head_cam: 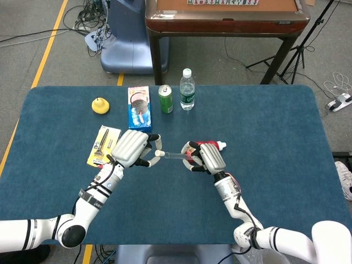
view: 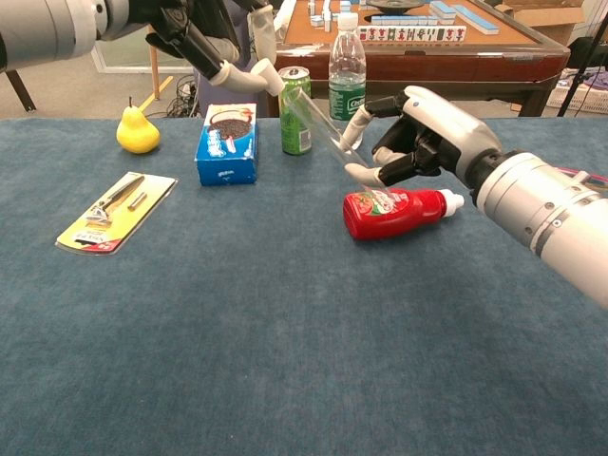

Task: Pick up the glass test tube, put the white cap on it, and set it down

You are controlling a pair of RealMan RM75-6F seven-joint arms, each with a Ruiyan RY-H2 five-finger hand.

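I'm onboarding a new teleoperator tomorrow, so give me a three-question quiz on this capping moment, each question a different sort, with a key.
1. True or false: the glass test tube lies flat on the table.
2. Multiple choice: what lies on the table right below the right hand? A) red bottle B) yellow pear C) green can
3. Fill in: the left hand holds the white ____ at the tube's open end.

Key: 1 false, the right hand holds it raised and tilted; 2 A; 3 cap.
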